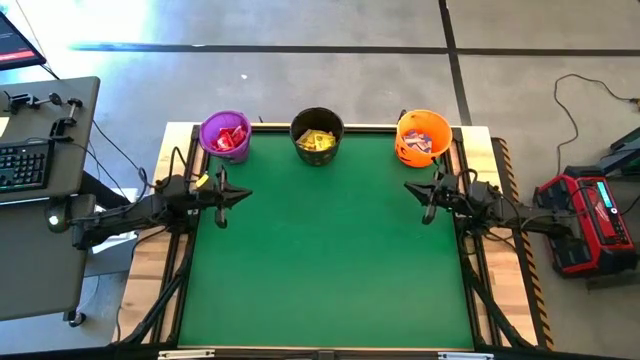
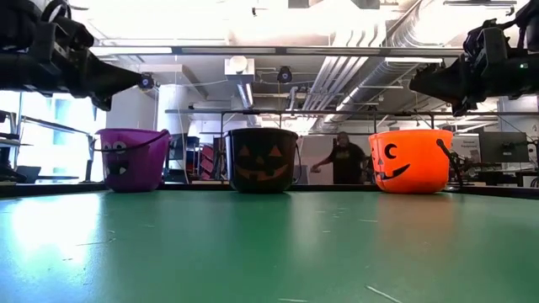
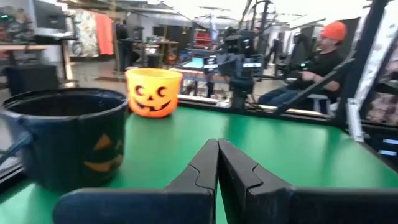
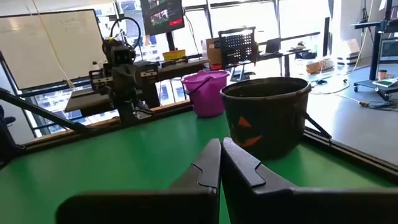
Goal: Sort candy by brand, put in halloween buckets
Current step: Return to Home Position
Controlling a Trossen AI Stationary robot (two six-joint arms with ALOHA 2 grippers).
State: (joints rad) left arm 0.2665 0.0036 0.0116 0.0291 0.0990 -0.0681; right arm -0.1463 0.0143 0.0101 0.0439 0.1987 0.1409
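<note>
Three halloween buckets stand on their bases along the far edge of the green table. The purple one holds red candy. Yellow candy fills the black one. In the orange one lies white-and-blue candy. My left gripper hovers at the table's left edge, near the purple bucket, pointing level toward the right; it is shut and empty. My right gripper hovers at the right edge by the orange bucket, pointing level toward the left, also shut and empty.
The green table top lies bare between the arms and toward the near edge. A desk with a keyboard stands left of the table, and a red device sits on the floor to the right. A person sits beyond the table.
</note>
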